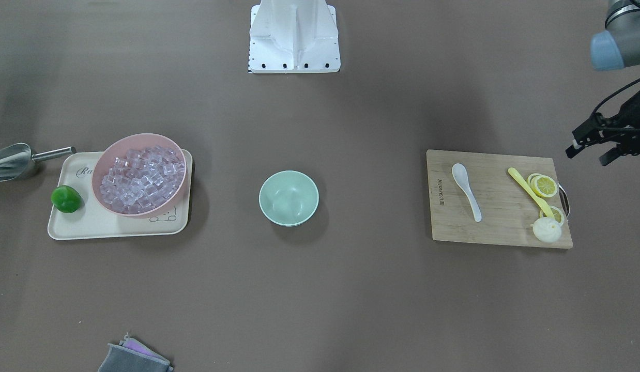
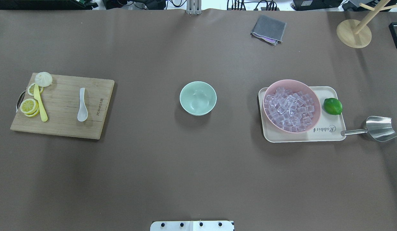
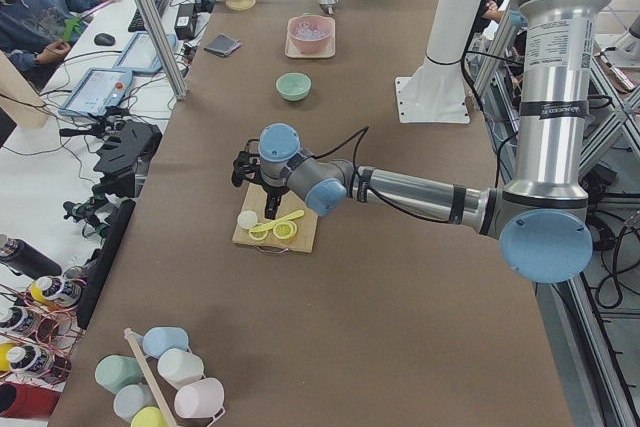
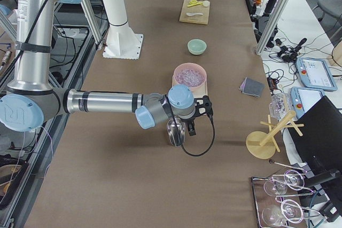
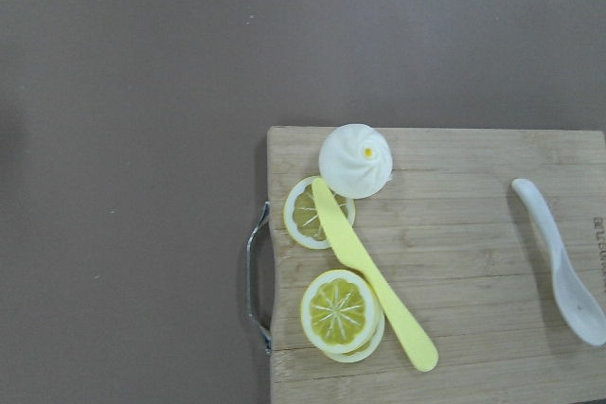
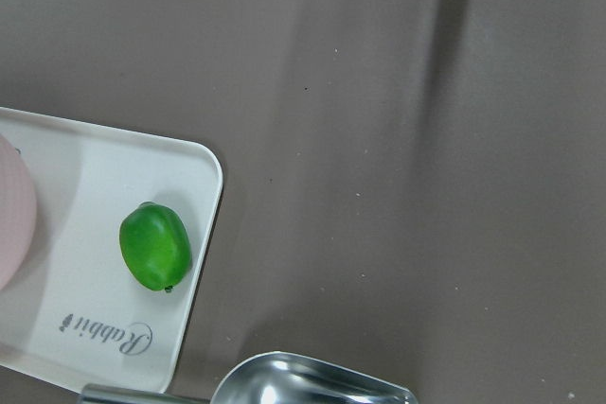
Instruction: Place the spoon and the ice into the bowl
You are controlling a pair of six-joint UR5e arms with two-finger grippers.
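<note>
The white spoon (image 1: 466, 190) lies on the wooden cutting board (image 1: 501, 227), scoop toward the robot; it also shows in the overhead view (image 2: 82, 105) and the left wrist view (image 5: 563, 276). The mint-green bowl (image 1: 288, 198) stands empty at the table's middle. Clear ice cubes (image 1: 141, 178) fill the pink bowl (image 1: 139, 137) on the cream tray (image 1: 92, 225). My left gripper (image 1: 588, 155) hovers open beyond the board's lemon end, holding nothing. My right gripper (image 4: 195, 121) hangs over the steel scoop (image 4: 175, 132); it is open.
On the board lie a yellow utensil (image 1: 529, 190), lemon slices (image 1: 545, 186) and a white bun (image 1: 547, 230). A green lime (image 1: 66, 199) sits on the tray, with the steel scoop (image 1: 10, 161) beside it. A grey cloth (image 2: 269, 29) and a wooden stand (image 2: 354, 32) are at the far edge.
</note>
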